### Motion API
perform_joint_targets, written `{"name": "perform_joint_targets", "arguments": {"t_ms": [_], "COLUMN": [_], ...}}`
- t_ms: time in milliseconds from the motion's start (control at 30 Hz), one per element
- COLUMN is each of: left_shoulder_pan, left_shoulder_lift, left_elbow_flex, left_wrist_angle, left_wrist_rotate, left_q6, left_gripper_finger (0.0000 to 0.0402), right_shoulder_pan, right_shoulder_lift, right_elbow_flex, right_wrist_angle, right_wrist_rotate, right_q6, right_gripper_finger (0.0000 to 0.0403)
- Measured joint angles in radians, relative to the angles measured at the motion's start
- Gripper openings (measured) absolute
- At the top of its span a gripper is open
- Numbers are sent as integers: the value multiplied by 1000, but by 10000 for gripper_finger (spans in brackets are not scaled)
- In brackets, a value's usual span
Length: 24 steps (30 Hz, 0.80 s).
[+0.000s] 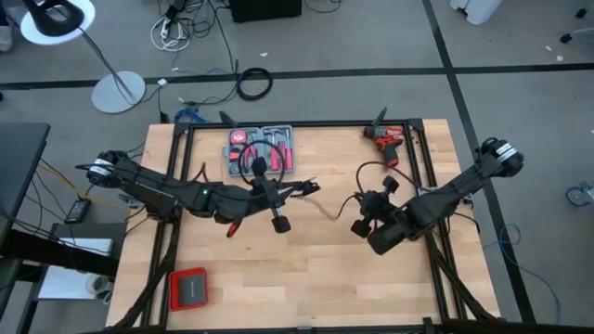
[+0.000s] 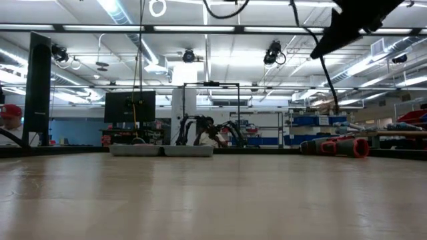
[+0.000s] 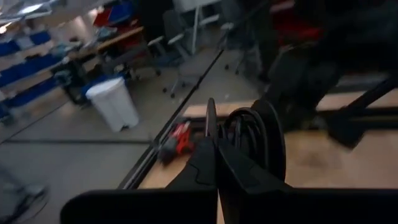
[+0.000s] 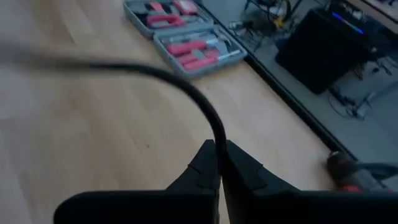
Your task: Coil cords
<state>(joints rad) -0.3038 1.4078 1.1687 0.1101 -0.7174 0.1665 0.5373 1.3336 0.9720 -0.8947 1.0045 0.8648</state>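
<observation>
Cable (image 1: 252, 165) held above table at frame centre of high view, looped at left gripper (image 3: 217, 147), pinched there. Right gripper (image 4: 219, 149) pinched on other stretch. Loops (loosely stacked) could be sprung loose if tension is raised between arms.

We found the tool case (image 1: 261, 151) lying open at the counter's (image 1: 306, 278) far edge, left of centre, with the drill (image 1: 386, 139) to its right at the same edge. A small flat box (image 1: 188, 289) lay near the front left corner. Both arms met above the middle, the cord (image 4: 186, 93) strung between them, off the counter.
</observation>
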Motion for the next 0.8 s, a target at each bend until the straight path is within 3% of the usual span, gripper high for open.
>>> {"name": "perform_joint_targets", "arguments": {"t_ms": [200, 367, 567, 667, 800], "left_shoulder_pan": [0, 21, 57, 69, 70], "left_shoulder_lift": [0, 7, 24, 29, 29], "left_elbow_flex": [0, 0, 0, 0, 0], "left_wrist_angle": [108, 118, 7, -108, -257], "left_wrist_rotate": [2, -47, -78, -83, -86], "left_q6": [72, 118, 123, 108, 69], "left_gripper_finger": [0, 0, 0, 0, 0], "right_shoulder_pan": [-17, -17, 7, 32, 77], "right_shoulder_lift": [67, 119, 142, 112, 39], "right_elbow_flex": [-13, -13, -5, 28, 68], "right_wrist_angle": [100, 367, 663, 646, 554], "right_wrist_rotate": [-16, -87, -155, -142, -49], "right_q6": [-35, -233, -503, -565, -580], "right_gripper_finger": [4, 4, 4, 4, 4]}}
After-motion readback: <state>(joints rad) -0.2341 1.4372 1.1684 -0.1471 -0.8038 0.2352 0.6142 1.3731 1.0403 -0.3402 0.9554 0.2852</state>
